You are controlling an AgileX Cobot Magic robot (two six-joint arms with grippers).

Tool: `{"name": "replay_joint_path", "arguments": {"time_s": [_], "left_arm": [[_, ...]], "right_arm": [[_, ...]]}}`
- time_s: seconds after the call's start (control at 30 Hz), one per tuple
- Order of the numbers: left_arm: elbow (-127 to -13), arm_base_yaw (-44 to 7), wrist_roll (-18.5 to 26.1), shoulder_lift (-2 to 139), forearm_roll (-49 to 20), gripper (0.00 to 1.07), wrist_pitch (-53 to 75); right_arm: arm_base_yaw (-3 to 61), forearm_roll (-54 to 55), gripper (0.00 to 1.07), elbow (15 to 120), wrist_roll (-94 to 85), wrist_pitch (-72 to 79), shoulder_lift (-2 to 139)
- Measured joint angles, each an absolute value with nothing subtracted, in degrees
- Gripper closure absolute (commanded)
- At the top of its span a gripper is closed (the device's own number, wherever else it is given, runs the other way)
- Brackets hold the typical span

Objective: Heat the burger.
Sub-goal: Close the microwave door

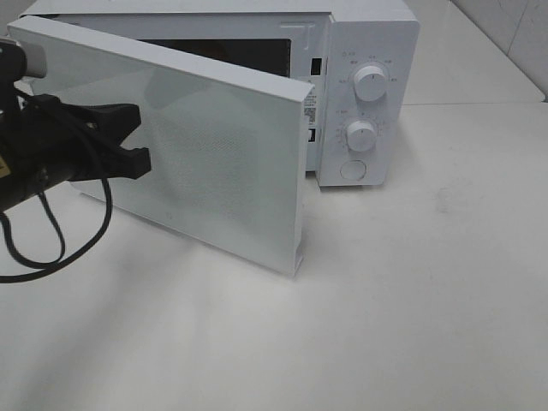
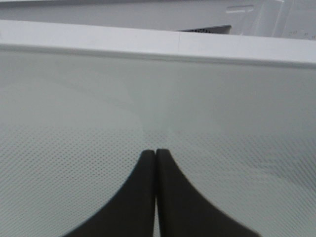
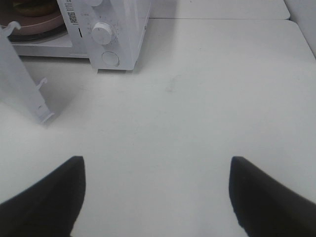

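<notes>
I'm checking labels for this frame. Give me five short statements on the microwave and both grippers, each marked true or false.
1. The microwave door is fully shut. False: it stands partly open.
2. The left gripper has its fingers pressed together. True.
3. The right gripper is clamped on something. False: it is open and holds nothing, above the bare table.
4. A pink plate sits inside the microwave. True.
5. The left gripper is at the control knobs. False: its tips are at the door's outer face.
</notes>
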State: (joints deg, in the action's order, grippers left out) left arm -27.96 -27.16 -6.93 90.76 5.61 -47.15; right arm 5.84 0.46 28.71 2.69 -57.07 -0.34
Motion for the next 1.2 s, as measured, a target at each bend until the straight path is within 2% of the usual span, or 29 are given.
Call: {"name": "replay_joint_path", "arguments": {"time_s": [0.03,0.1,0.2,0.27,0.9,1.2], "left_arm": [[-27.96,-27.16,-6.93,90.76,5.61,1.07,-47.15],[-30.71,-30.37,-3.5,93.16,1.55,1.07,-47.15],[-31.46,-31.23,-2.75,93.79,0.46,1.07,-47.15],[-34.21,-33.8,-1.03,95.97,-3.5,1.07,-47.15],[-50.71,-38.04,-0.57,106.74,-8.88,1.07,-45.32],[-57.3,-38.9,-0.57,111.04,-8.42,1.07,-40.34]], "right_arm": [[5.84,0.46,0.31,28.71,2.69,-57.07,-0.34],[5.84,0.46,0.31,28.71,2.69,-57.07,-0.34],[5.84,0.46,0.31,28.71,2.69,-57.07,-0.34],[5.84,0.46,0.31,28.71,2.69,-57.07,-0.34],[5.84,0.46,0.31,28.71,2.69,-57.07,-0.34],[5.84,0.46,0.31,28.71,2.69,-57.07,-0.34]]}}
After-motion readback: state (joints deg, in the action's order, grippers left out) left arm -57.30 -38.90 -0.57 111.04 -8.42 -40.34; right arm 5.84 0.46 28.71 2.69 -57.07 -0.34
